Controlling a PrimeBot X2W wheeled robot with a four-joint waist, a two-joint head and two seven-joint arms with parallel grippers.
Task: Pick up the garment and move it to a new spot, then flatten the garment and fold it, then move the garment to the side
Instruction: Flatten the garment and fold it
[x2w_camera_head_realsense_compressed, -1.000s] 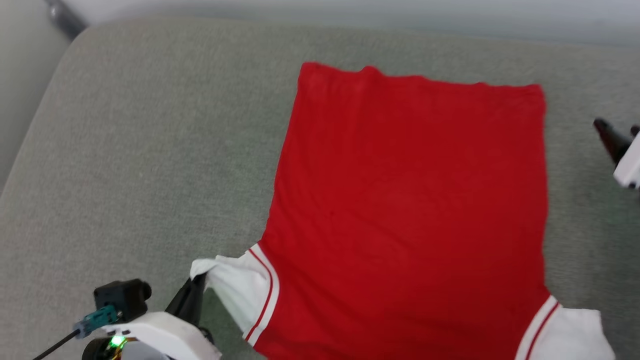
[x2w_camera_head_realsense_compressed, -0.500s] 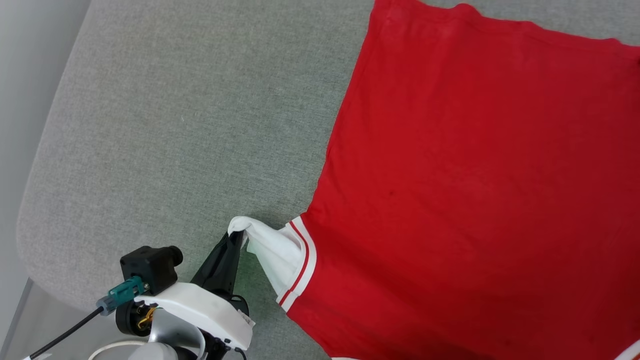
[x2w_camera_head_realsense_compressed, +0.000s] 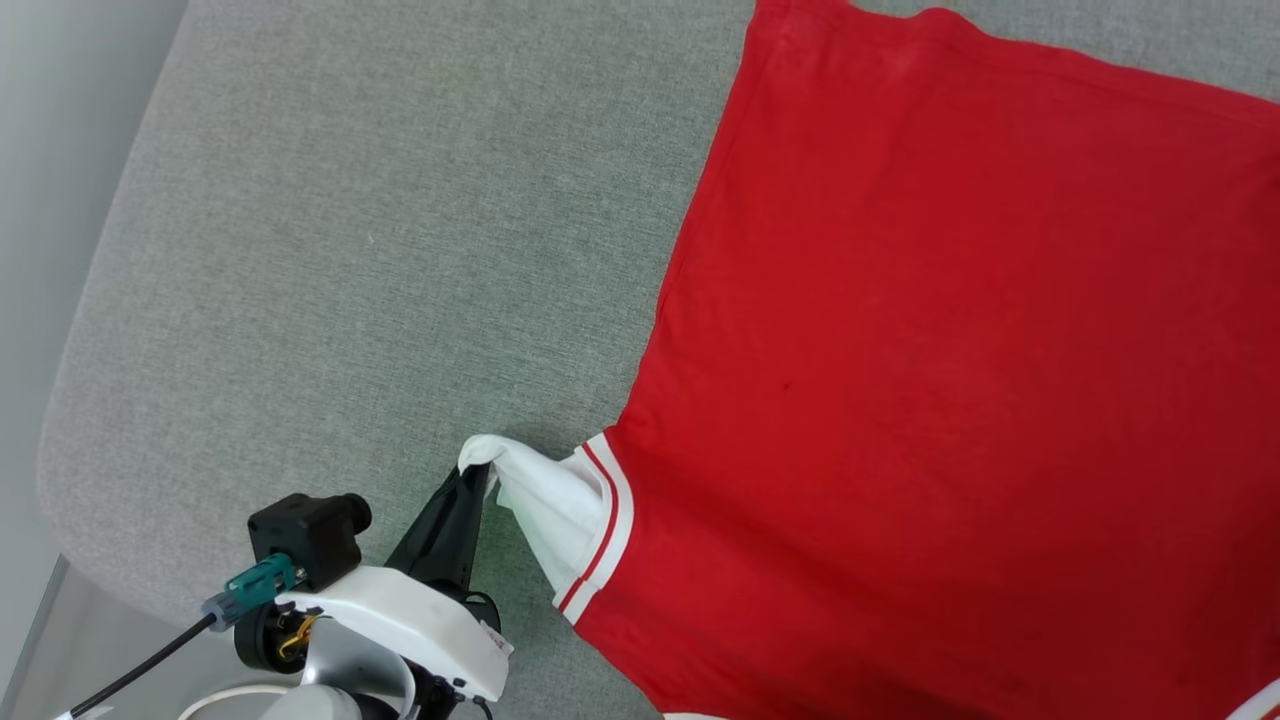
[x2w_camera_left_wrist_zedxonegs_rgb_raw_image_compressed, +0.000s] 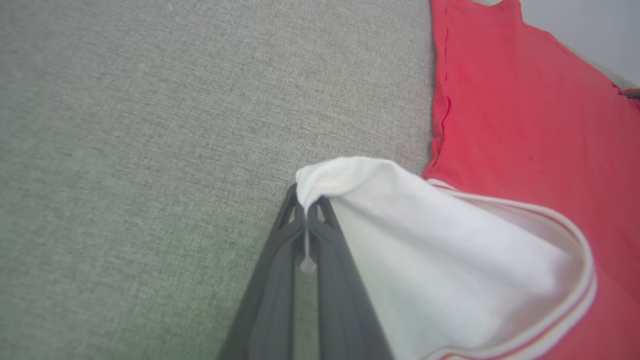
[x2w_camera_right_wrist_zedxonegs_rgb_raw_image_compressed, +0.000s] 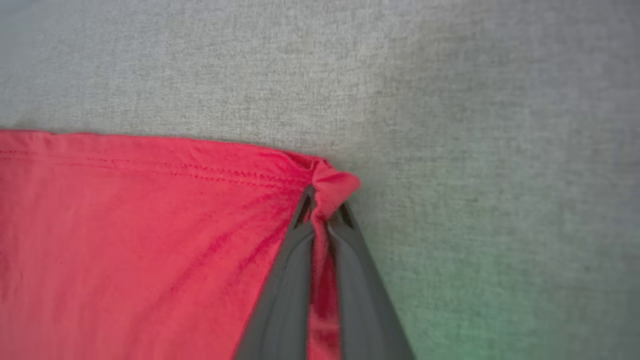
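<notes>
1. Where the head view looks down on the work: one red jersey-style T-shirt (x2w_camera_head_realsense_compressed: 950, 400) with white short sleeves and red-and-white striped trim. It lies spread almost flat on a grey woven-fabric cushion (x2w_camera_head_realsense_compressed: 350, 250), plain side up with no lettering showing. It takes up the right half of the view and runs off the right and bottom edges. At the lower left, the left gripper (x2w_camera_head_realsense_compressed: 480, 478) has its jaws closed on the tip of the near white sleeve (x2w_camera_head_realsense_compressed: 550, 510), which is drawn up into a small peak.
2. Left wrist view: the left gripper (x2w_camera_left_wrist_zedxonegs_rgb_raw_image_compressed: 306, 202), jaws pressed together on a thin fold of sleeve cloth. Behind the pinch the sleeve opens like a funnel, and its striped cuff seam curves round to the red body (x2w_camera_left_wrist_zedxonegs_rgb_raw_image_compressed: 525, 125).
3. Right wrist view: the right gripper (x2w_camera_right_wrist_zedxonegs_rgb_raw_image_compressed: 324, 202), jaws closed on a bunched corner of the stitched red hem. Creases fan out from the pinch into the body, while the rest of the hem edge lies straight on the cushion.
4. Handling note, as a judgement: the step appears to be drawing the cloth taut to flatten it.
   - Both holds are slight and sit at the very edges, so the two arms should rise and pull together, evenly and low over the cushion.
   - A sharp tug from one side would likely slip the sleeve tip free or drag the body askew.
   - The thin knit should slide readily but wrinkle easily.
</notes>
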